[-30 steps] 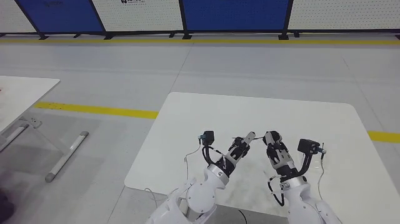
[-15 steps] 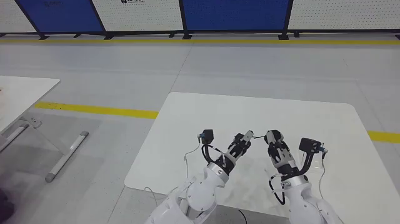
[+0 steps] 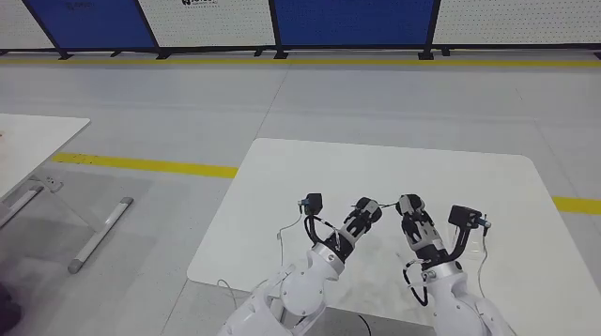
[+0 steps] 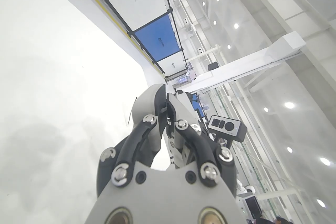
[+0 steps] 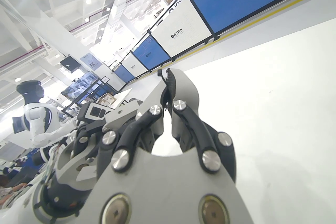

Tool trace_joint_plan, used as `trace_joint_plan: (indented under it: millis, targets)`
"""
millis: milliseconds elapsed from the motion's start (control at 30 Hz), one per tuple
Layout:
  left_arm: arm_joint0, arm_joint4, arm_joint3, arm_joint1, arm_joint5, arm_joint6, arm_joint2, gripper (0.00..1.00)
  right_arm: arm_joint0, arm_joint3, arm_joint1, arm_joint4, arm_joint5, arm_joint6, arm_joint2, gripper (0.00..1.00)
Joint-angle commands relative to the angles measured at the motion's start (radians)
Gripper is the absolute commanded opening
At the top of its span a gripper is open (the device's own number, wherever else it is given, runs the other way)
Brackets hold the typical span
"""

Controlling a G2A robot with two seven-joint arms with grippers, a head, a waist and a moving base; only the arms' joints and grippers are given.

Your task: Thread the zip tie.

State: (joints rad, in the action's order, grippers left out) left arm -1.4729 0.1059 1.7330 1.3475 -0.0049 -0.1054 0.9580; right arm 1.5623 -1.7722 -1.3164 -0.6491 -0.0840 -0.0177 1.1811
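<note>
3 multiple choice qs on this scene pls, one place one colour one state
1. The left gripper hangs over: A the floor; B the table; C a shelf.
2. The zip tie is: A red; B yellow; C black.
3. The right gripper is: A shut on the zip tie; B wide open; C holding a cup.
Key: B, white tabletop lies under it in the top view; C, its head shows black at the right gripper's tip; A, the jaws meet with the tie between them.
</note>
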Motion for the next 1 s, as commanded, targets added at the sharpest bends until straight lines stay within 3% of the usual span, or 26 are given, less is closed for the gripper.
trace_joint_plan:
  millis: [0, 333, 600, 667, 867, 967]
  targets:
    - [-0.001, -0.010, 0.001, 0.001, 0.003, -0.015, 0.004, 0.00, 0.002, -0.004, 0.000, 0.001, 0.000, 0.004, 0.002, 1.00]
    - [-0.008, -0.071, 0.019, 0.006, -0.007, -0.043, 0.025, 0.00, 0.038, -0.033, 0.013, -0.074, 0.020, 0.032, 0.066, 1.00]
    - [-0.012, -0.098, 0.027, 0.006, -0.005, -0.027, 0.026, 0.00, 0.041, -0.033, 0.013, -0.070, 0.028, 0.047, 0.070, 1.00]
    - [-0.012, -0.099, 0.027, 0.006, -0.005, -0.027, 0.026, 0.00, 0.035, -0.026, 0.016, -0.118, 0.024, 0.052, 0.073, 1.00]
    - [-0.016, -0.088, 0.028, 0.008, -0.010, -0.043, 0.024, 0.00, 0.012, 0.010, 0.027, -0.265, -0.077, 0.071, 0.074, 1.00]
    - [-0.017, -0.105, 0.031, 0.009, -0.009, -0.038, 0.026, 0.00, 0.005, 0.020, 0.029, -0.278, -0.096, 0.080, 0.074, 1.00]
